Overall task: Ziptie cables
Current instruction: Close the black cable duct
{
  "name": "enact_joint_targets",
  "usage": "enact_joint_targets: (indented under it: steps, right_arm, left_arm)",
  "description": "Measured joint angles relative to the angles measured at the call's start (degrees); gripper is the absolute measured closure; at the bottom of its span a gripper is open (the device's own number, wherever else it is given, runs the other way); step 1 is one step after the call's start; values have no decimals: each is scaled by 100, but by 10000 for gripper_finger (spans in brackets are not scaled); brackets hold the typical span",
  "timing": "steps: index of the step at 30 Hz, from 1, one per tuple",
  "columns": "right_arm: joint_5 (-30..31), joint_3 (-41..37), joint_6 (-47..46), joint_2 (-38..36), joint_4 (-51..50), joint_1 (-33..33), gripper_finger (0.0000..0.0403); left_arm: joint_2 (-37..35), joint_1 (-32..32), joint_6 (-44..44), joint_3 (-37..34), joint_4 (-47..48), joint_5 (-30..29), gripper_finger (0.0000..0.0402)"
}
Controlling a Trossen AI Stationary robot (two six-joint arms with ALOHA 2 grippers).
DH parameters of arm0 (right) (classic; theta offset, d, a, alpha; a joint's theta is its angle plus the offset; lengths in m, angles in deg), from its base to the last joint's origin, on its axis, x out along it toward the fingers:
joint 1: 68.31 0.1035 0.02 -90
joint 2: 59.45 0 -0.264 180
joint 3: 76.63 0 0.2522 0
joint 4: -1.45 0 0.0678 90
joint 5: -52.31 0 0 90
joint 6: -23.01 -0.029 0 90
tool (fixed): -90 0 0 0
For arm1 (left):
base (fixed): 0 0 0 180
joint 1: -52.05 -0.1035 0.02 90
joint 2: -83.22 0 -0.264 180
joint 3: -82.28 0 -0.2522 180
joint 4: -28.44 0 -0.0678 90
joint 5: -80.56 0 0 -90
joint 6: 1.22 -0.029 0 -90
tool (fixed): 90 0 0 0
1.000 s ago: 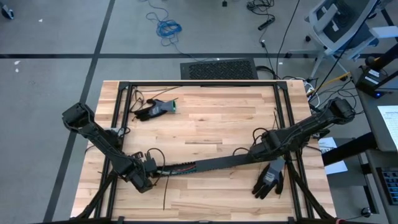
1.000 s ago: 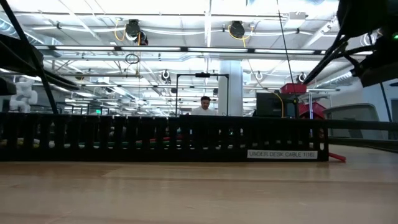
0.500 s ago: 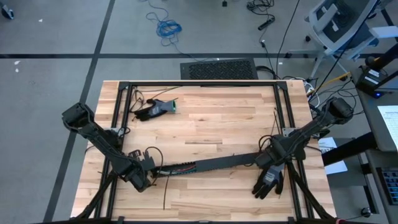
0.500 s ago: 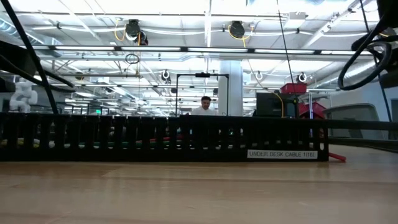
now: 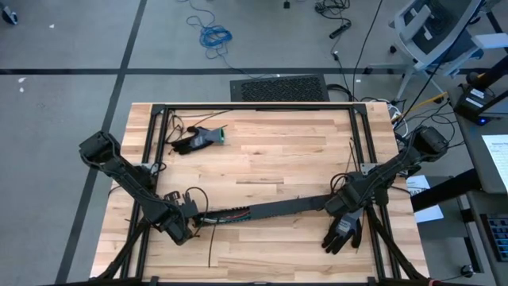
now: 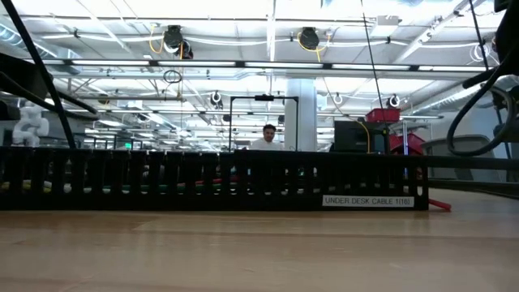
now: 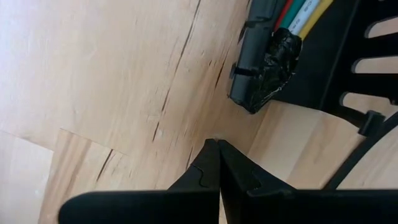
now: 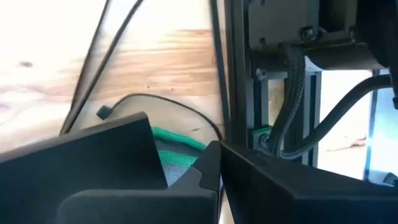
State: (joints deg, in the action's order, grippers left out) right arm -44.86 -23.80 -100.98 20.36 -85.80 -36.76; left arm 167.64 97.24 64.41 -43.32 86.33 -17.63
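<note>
- My left gripper is closed on nothing, just beside the cables at the tray's left end.
- My right gripper is closed on a black zip tie, above a glove.

I see a pale, light-wood table with a black frame. The cable tray is black and slotted, with a white label. The cables show red, green, white and yellow. Both gloves are dark with green cuffs.
</note>
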Motion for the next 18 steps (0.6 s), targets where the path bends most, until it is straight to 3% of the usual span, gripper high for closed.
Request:
enact_joint_targets:
  steps: [9,18]
  right_arm:
    - [243,2,-141,0,206,48,403]
    - [699,-2,26,-70,1132,38,403]
  left_arm:
    - [0,-2,-2,-4,-6,-95,402]
    - [0,7,-2,-9,53,-72,402]
